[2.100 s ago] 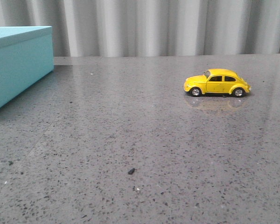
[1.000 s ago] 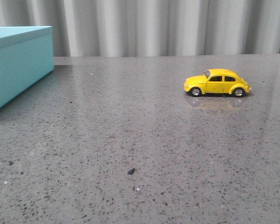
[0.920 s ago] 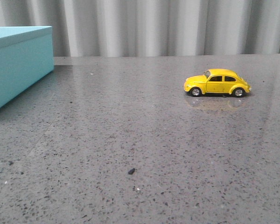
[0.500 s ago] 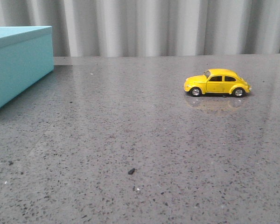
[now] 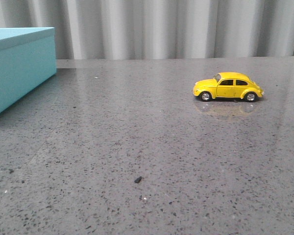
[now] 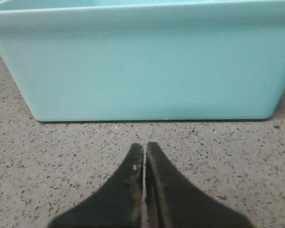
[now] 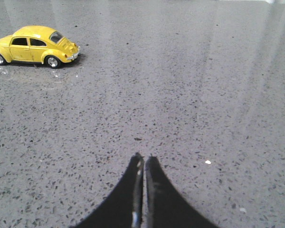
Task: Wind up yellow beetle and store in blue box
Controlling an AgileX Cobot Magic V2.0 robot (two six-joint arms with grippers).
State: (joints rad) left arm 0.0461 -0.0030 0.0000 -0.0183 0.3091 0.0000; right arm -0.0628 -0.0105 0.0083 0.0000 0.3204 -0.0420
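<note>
Pressing its two dark fingers together with nothing between them, our left gripper (image 6: 144,149) sits low over the speckled grey tabletop (image 6: 47,166), facing the near wall of the blue box (image 6: 142,61) from just beside it. Our right gripper (image 7: 143,161) has its fingers closed the same way, empty, over bare tabletop. We see the yellow beetle (image 5: 228,86) on its four wheels, well apart from the blue box and to its right, its nose pointing toward the box, untouched by either gripper.
</note>
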